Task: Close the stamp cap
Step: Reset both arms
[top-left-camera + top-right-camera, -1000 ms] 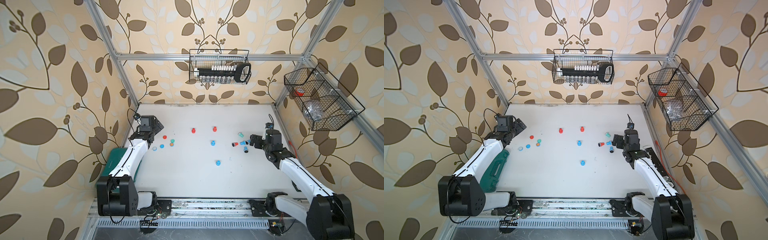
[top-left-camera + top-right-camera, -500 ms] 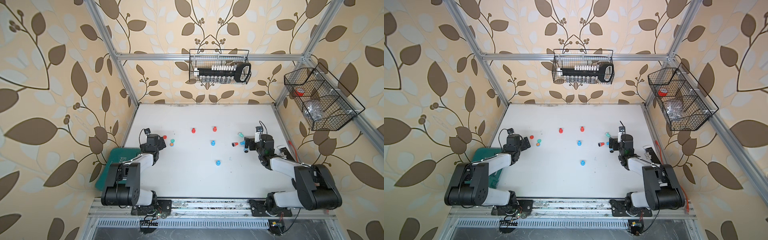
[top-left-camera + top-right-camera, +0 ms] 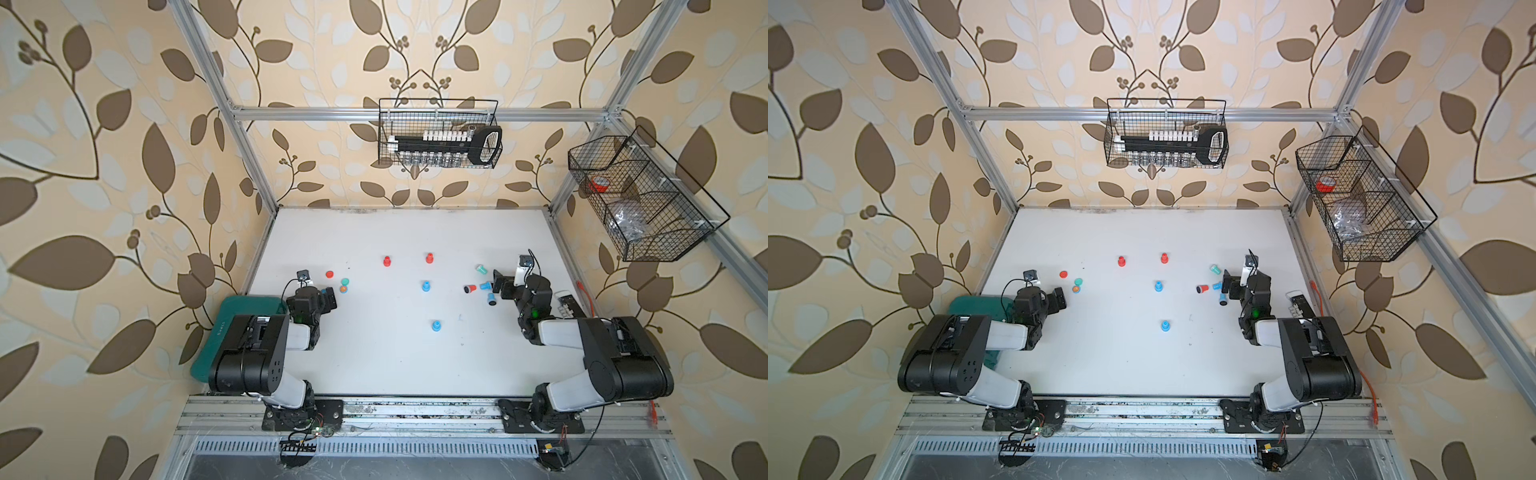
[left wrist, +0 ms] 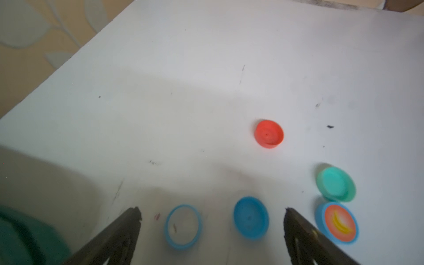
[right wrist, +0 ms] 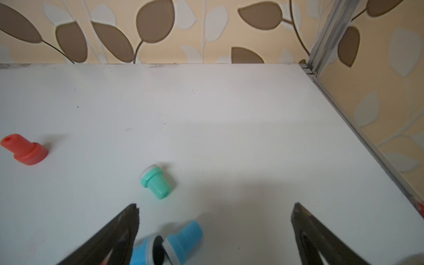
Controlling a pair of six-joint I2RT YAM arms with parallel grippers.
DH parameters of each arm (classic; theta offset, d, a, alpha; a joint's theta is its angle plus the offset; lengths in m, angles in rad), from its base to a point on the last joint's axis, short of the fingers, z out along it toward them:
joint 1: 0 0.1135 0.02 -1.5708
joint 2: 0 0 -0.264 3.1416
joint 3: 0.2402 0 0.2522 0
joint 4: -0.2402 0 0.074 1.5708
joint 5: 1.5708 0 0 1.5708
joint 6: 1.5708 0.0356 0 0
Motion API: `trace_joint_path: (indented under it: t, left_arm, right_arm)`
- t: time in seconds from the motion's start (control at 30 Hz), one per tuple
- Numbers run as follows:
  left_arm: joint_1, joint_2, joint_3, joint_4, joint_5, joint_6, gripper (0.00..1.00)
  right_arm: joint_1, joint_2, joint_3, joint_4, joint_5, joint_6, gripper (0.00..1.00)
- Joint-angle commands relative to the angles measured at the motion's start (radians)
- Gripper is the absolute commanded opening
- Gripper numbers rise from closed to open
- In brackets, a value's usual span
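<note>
Both arms have dropped low, so the left gripper (image 4: 212, 211), jaws wide and empty, now straddles a blue cap (image 4: 250, 218) well left of the middle blue stamp (image 3: 425, 286), while the right gripper (image 5: 215, 207), equally spread and empty, hovers beside uncapped stamps (image 5: 185, 236) to its left, which suggests pickup comes next.

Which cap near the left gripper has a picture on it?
The blue-rimmed cap with the orange face and yellow banana, beside the teal cap; the others are plain.
</note>
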Motion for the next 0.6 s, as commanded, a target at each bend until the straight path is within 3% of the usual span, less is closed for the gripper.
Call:
trace_joint_path:
  t: [0.0,0.57]
  left_arm:
    - [-0.024,-0.03,0.067,-0.011,0.003,0.037,0.99]
    - [-0.034,-0.015,0.076,-0.011,-0.01,0.045,0.99]
  right_arm:
    - [0.002,0.005,0.003,-0.02,0.024,-0.004,0.99]
    - [0.003,0.003,0.001,-0.019,0.024,-0.004,0.99]
